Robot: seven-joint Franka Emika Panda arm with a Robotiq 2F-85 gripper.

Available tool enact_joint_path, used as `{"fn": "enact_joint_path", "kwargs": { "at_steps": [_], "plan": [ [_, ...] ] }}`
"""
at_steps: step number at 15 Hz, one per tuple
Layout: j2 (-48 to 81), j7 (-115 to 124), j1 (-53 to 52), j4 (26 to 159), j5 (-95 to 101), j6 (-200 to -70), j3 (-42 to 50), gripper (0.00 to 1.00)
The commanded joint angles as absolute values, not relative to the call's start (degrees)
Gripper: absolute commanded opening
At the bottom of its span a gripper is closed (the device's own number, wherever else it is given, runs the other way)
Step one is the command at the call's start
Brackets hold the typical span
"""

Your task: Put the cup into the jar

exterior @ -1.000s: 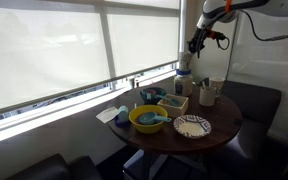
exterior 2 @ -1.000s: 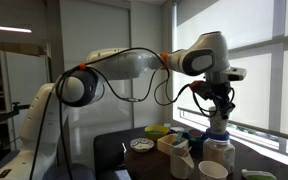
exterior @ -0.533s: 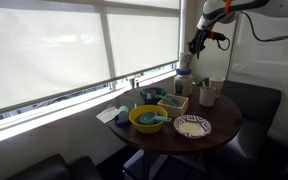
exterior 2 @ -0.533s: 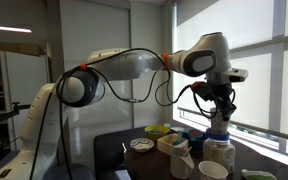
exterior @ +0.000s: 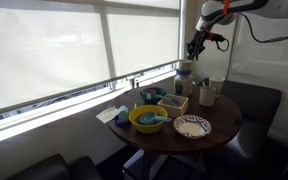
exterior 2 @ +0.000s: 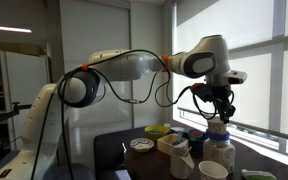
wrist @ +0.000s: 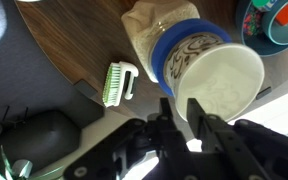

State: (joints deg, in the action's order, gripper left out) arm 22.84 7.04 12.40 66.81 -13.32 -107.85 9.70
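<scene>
The cream-white cup stands tilted in the mouth of the pale grey jar, which has a blue upper band. My gripper reaches down from above, its two fingers opening at the near rim of the cup. In both exterior views the gripper hangs over the jar at the window side of the round table. The cup sticks up out of the jar.
On the round dark wooden table are a yellow bowl, a patterned plate, a square tan box and a white mug. A white brush lies beside the jar. The window is just behind.
The gripper has come down very slightly over the jar; its fingers have let go of the cup, which has sunk lower into the jar's mouth. Nothing else has moved.
</scene>
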Motion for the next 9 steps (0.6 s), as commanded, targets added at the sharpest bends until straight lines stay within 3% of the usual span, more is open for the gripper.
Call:
{"fn": "enact_joint_path", "kwargs": {
  "at_steps": [1,6,7,9],
  "plan": [
    [23.25,8.17,11.99,65.88,-12.78,-107.05,9.83,0.55],
    [17.46,0.56,14.05,69.81,-19.82,-114.06,7.99,0.90],
    [21.40,4.02,12.88,66.69,-16.67,-111.69,9.27,0.73],
    [19.52,2.25,13.26,67.05,-17.95,-112.62,9.08,0.86]
  ]
}}
